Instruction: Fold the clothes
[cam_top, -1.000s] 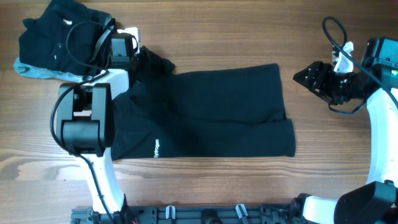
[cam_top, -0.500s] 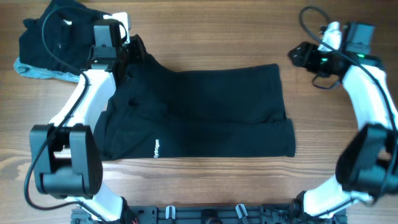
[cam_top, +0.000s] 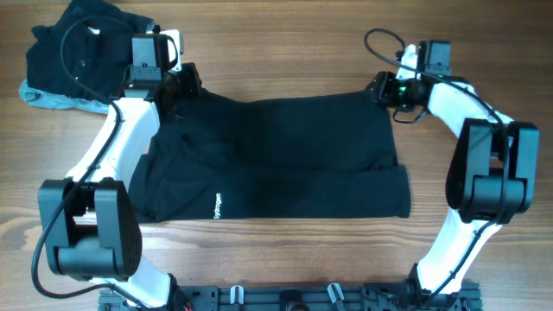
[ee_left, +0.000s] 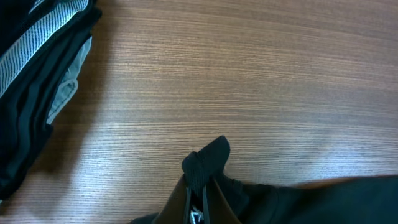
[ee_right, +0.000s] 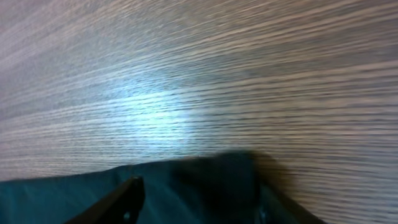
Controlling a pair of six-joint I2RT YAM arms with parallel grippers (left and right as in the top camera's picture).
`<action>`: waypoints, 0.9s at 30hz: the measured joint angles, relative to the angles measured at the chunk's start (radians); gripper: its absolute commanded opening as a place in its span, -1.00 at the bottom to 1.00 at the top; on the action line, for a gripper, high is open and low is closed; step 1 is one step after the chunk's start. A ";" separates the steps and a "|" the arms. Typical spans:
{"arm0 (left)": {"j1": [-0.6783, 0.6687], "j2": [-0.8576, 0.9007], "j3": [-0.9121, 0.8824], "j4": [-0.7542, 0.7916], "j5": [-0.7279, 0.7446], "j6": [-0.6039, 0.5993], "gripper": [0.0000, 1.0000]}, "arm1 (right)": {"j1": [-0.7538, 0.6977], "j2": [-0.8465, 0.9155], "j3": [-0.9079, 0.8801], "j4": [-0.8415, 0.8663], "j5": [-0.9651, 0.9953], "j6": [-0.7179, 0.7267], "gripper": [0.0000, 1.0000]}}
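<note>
A black pair of trousers lies spread flat across the middle of the table, with a small white logo near its front left. My left gripper (cam_top: 184,82) is shut on the trousers' far left corner; in the left wrist view (ee_left: 199,198) a black fabric tip sticks out between the closed fingers. My right gripper (cam_top: 381,89) is at the trousers' far right corner. In the right wrist view (ee_right: 196,193) its fingers are apart, with the fabric corner (ee_right: 62,193) between them. A stack of black clothes (cam_top: 73,47) with a grey-blue edge sits at the far left.
The stack of clothes also shows in the left wrist view (ee_left: 31,81), left of my fingers. Bare wooden table (cam_top: 285,43) lies behind the trousers and to their right. A black rail (cam_top: 285,298) runs along the table's front edge.
My right arm has swung left from the table's right side to the trousers' far right corner. My left gripper has stayed shut on the far left corner and lifted it.
</note>
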 measured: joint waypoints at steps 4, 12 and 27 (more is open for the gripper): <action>-0.002 0.000 0.000 -0.012 0.000 0.000 -0.92 | 0.019 0.003 0.002 -0.026 0.080 -0.004 -0.91; -0.003 -0.107 0.000 -0.093 0.000 0.000 -0.92 | -0.012 -0.151 -0.004 -0.236 0.160 0.027 -0.91; -0.003 -0.177 0.000 -0.466 -0.027 0.000 -0.92 | -0.011 -0.330 -0.003 -0.668 0.162 0.039 -0.88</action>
